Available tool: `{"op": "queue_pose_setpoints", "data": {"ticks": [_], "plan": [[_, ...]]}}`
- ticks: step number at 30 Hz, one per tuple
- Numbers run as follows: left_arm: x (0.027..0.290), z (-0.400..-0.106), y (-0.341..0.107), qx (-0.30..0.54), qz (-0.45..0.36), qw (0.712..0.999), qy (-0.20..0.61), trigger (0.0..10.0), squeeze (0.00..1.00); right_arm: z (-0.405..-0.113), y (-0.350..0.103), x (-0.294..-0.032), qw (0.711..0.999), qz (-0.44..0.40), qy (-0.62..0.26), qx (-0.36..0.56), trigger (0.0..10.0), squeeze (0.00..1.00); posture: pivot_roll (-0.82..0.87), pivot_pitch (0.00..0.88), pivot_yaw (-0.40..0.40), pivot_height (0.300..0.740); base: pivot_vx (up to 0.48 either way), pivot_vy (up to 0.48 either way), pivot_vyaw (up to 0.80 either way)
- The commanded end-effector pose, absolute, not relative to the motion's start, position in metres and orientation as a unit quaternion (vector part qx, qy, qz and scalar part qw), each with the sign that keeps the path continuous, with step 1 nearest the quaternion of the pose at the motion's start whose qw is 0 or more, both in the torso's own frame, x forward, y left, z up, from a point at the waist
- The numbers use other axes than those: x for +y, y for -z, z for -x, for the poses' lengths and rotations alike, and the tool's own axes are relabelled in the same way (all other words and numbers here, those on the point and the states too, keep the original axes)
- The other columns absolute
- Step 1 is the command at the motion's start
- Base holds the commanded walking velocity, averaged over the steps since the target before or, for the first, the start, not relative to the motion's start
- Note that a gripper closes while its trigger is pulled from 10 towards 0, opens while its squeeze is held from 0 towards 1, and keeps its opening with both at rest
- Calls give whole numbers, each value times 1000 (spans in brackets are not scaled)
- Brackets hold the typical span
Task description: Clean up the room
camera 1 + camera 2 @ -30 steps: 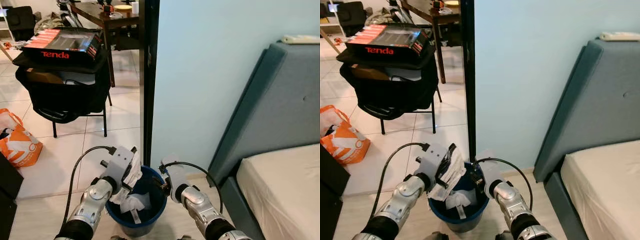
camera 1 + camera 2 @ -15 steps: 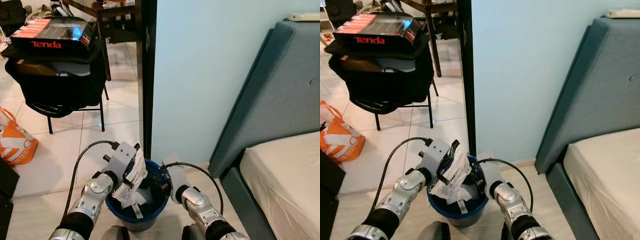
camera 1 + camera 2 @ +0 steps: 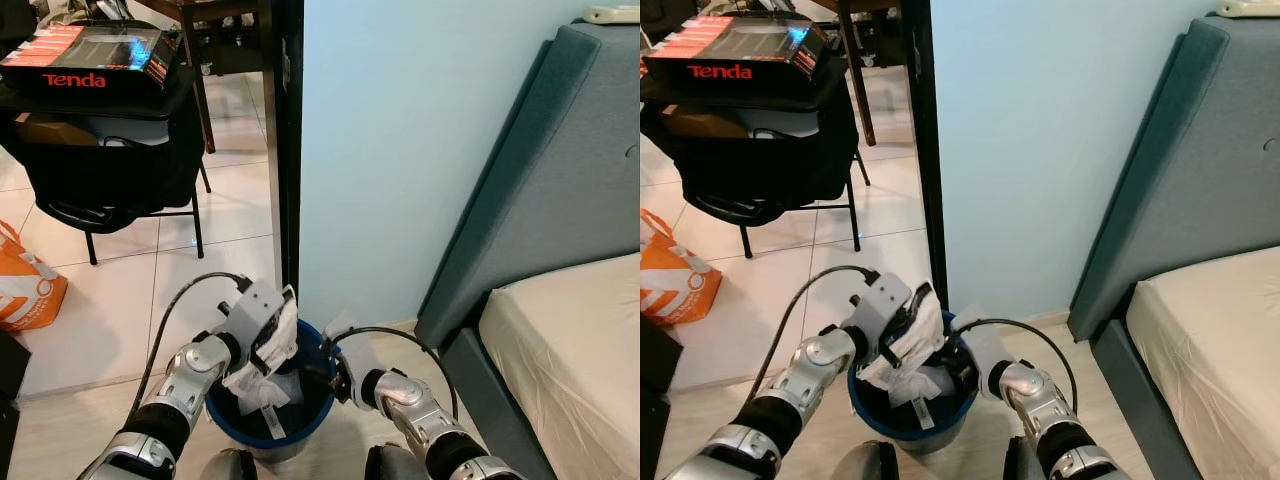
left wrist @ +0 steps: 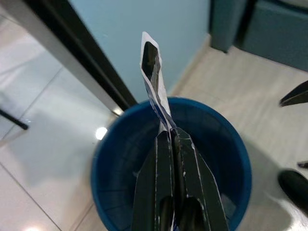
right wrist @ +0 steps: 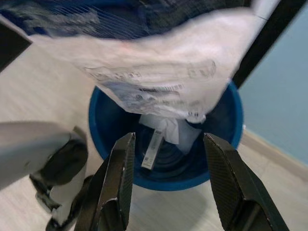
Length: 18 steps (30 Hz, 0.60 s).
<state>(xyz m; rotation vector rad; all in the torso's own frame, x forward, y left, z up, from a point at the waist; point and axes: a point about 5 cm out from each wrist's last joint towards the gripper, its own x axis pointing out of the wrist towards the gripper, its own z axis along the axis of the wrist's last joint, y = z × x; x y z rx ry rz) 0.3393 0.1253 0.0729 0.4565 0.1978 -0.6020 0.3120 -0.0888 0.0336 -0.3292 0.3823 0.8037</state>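
1. A crumpled white wrapper (image 3: 908, 345) with printed text is held over the open mouth of a blue bin (image 3: 872, 412), its lower edge hanging within the rim.
2. The wrapper is pinched between the two black fingers of the left gripper (image 4: 172, 144), which are pressed together on it; in the left wrist view a thin blue-and-white strip of it is seen sticking up past the fingertips.
3. Inside the bin, more white paper and a narrow tag (image 5: 152, 150) are seen lying near the bottom.
4. The right gripper (image 5: 168, 144) is placed at the right side of the bin, aimed at its opening, with its fingers spread wide and nothing between them.
5. The bin is set on a pale wood-look floor (image 3: 60, 440), close against the base of a light blue wall (image 3: 420, 130) and just beside a dark door frame (image 3: 283, 150).
6. To the right, a grey-blue upholstered headboard (image 3: 560, 190) and a cream mattress (image 3: 575, 350) are seen.
7. To the far left, on white tiles, a black folding chair (image 3: 110, 170) is loaded with dark fabric and a black box marked "Tenda" (image 3: 85, 65).
8. An orange bag (image 3: 25, 290) is seen at the left edge, near the chair.
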Motion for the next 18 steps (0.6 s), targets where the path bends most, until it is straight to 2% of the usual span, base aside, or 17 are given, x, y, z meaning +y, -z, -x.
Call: {"op": "queue_pose_setpoints", "data": {"ticks": [1,4,18], "plan": [[120,-336,-67,105,-242,912,314,10000,0,-306,-31,-85,873,184,-416,177,10000,0,41,144,-13,614,0,0,0],[115,-334,-62,113,-254,904,324,10000,0,-299,-31,-81,852,203,-453,164,10000,0,40,141,-10,614,0,0,0],[107,-338,-67,87,-282,896,331,10000,0,-289,-25,-77,831,220,-485,163,10000,0,30,130,2,614,0,0,0]]}}
